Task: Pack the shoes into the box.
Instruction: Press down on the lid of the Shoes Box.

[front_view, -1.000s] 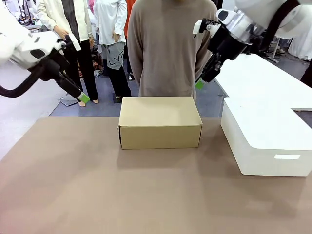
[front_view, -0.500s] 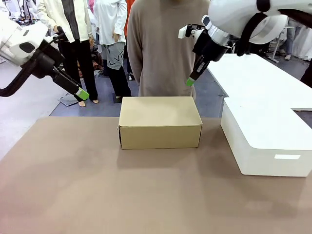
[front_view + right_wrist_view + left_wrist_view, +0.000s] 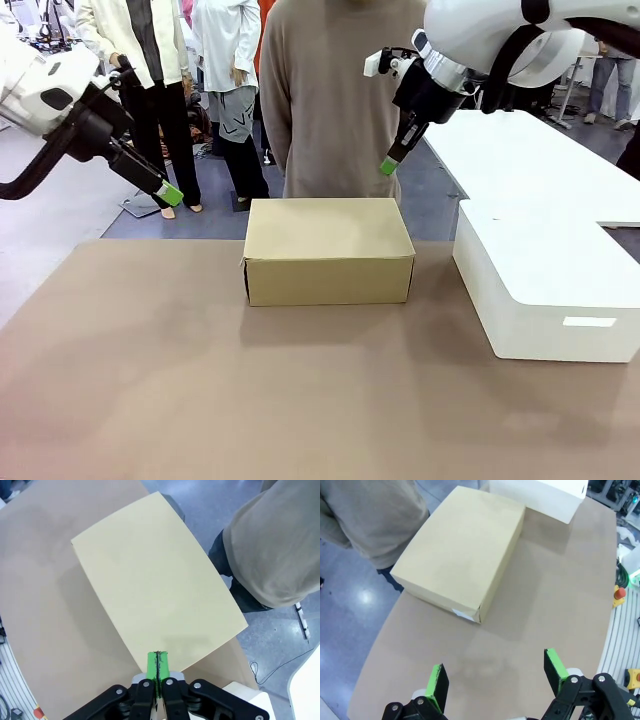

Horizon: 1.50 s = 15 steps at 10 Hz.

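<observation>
We see the box (image 3: 328, 250), plain matte tan cardboard with crisp edges and its flat lid down, sitting at the table's (image 3: 200, 380) far edge just in front of the person (image 3: 340, 90), which we judge keeps it reachable for both sides. Near the right edge lies a larger smooth white box (image 3: 545, 290). Above the box's far right corner our right gripper (image 3: 388, 166) hangs pressed together on nothing, while our left gripper (image 3: 170, 197) hovers spread beyond the far left edge.

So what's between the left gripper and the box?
Bare tabletop in the left wrist view, from the open left gripper to the closed box.
</observation>
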{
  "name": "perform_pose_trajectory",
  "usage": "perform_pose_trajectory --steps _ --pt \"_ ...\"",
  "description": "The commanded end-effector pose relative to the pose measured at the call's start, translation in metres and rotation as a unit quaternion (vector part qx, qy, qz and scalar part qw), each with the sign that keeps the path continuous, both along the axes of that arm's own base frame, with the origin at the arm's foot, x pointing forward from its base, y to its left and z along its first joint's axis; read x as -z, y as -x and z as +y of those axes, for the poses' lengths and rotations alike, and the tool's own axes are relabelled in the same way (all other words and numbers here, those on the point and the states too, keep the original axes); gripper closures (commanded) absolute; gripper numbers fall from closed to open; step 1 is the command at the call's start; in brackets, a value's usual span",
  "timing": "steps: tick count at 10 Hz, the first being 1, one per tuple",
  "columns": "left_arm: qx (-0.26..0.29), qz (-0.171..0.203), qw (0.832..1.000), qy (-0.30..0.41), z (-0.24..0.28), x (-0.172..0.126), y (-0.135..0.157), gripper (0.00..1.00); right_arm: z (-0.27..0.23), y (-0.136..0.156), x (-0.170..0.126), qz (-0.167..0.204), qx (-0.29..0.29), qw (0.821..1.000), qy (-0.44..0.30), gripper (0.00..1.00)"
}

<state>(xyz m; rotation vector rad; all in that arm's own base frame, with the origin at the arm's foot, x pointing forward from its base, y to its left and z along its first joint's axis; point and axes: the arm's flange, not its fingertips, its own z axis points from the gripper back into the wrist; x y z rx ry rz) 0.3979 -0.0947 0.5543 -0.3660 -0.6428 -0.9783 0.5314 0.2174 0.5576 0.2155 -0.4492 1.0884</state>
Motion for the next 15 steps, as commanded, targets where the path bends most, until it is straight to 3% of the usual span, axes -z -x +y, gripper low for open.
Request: perform_pose_trajectory --steps 1,2,5,7,10,13,15 --pt "0.001 0.001 1.0 -0.001 0.001 -0.001 -0.001 0.0 -0.004 0.005 0.002 -0.003 -0.011 1.0 -0.001 1.0" --pt "0.001 0.001 1.0 -0.001 0.001 -0.001 -0.001 0.0 0.0 0.0 0.0 0.0 0.0 1.0 0.0 1.0" --pt "0.001 0.001 1.0 -0.001 0.001 -0.001 -0.001 0.0 0.04 -0.028 0.004 0.056 0.069 0.996 -0.032 1.0" --pt "0.001 0.001 1.0 -0.001 0.001 -0.001 -0.001 0.0 0.061 -0.05 0.014 0.067 0.112 0.991 -0.037 1.0" --pt "0.001 0.001 1.0 -0.001 0.001 -0.001 -0.001 0.0 0.08 -0.076 0.044 0.069 0.176 0.982 -0.028 1.0" --pt "0.001 0.001 1.0 -0.001 0.001 -0.001 -0.001 0.0 0.091 -0.093 0.073 0.095 0.189 0.977 -0.017 1.0" --pt "0.001 0.001 1.0 -0.001 0.001 -0.001 -0.001 0.0 0.099 -0.098 0.095 0.085 0.205 0.975 0.002 1.0"
